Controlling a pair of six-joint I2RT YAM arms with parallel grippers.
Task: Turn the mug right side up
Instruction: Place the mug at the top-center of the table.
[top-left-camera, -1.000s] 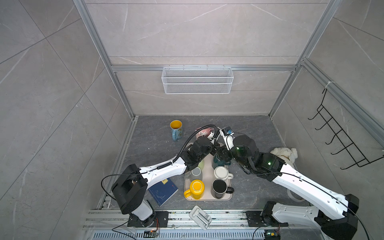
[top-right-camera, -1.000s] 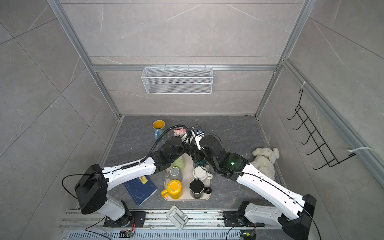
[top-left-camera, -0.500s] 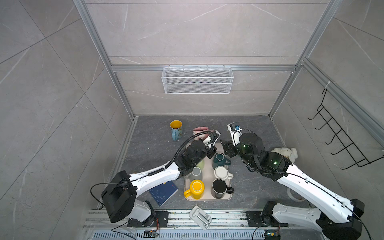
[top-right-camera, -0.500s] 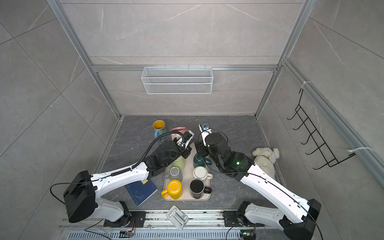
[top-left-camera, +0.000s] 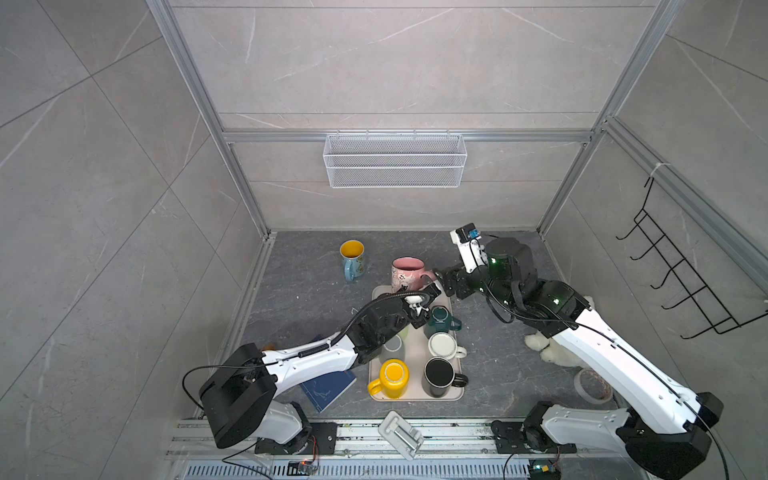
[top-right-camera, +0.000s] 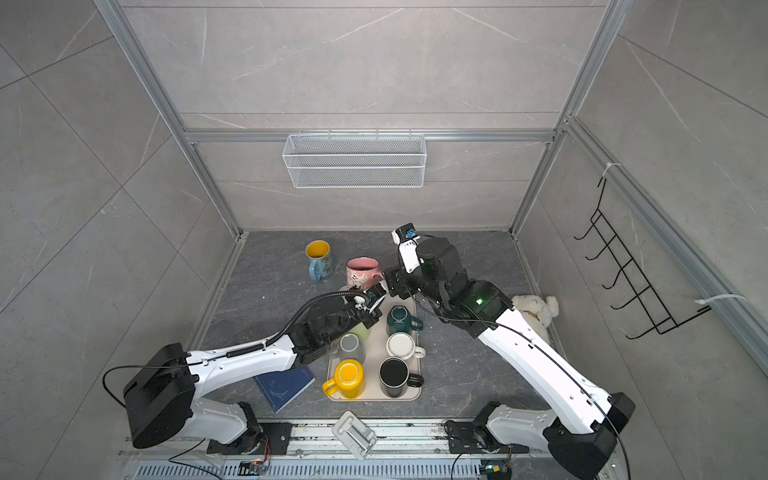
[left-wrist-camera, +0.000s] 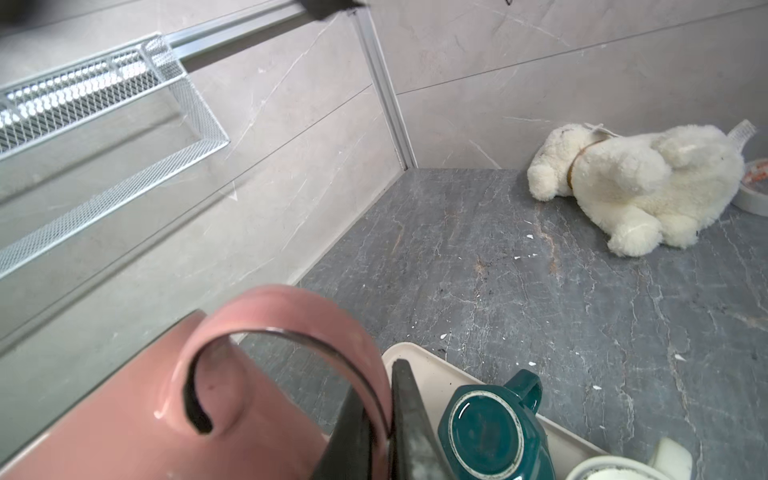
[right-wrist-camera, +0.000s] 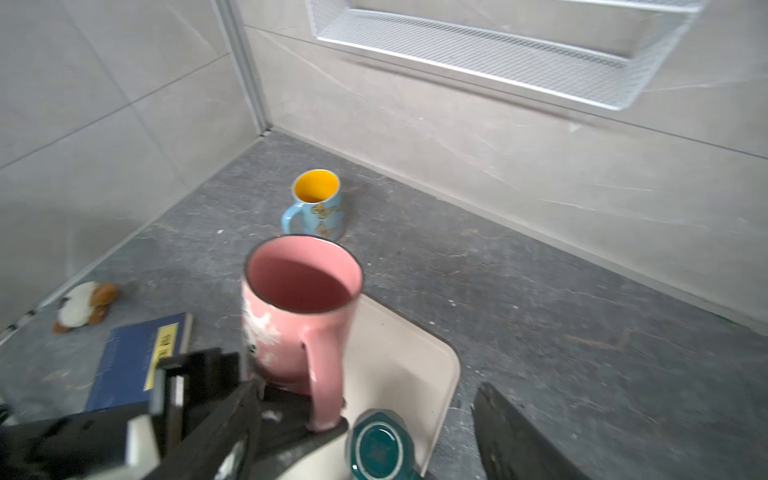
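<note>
Furthest left, near the front, a blue book (top-left-camera: 328, 388) lies flat on the grey table (top-left-camera: 299, 291). Far behind it a blue mug (top-left-camera: 353, 259) with a yellow inside stands upright. The left gripper (top-left-camera: 430, 291) reaches in from the near left, pinched together on the handle of the pink mug (top-left-camera: 405, 276); the left wrist view shows the handle's curve caught between its two black jaws. The pink mug is held in the air right side up, mouth to the ceiling, above the far end of the beige tray (top-left-camera: 415, 397). Just nearer and to the right, a teal mug (top-left-camera: 440, 320) sits upside down on the tray, with a white mug (top-left-camera: 442, 345) and a black mug (top-left-camera: 439, 372) nearer. The right gripper (top-left-camera: 445, 281) hangs just right of the pink handle, jaws spread apart and holding nothing. Further right a white plush toy (top-right-camera: 534, 307) lies partly under the right arm, with a roll of tape (top-left-camera: 592, 384) near it.
</note>
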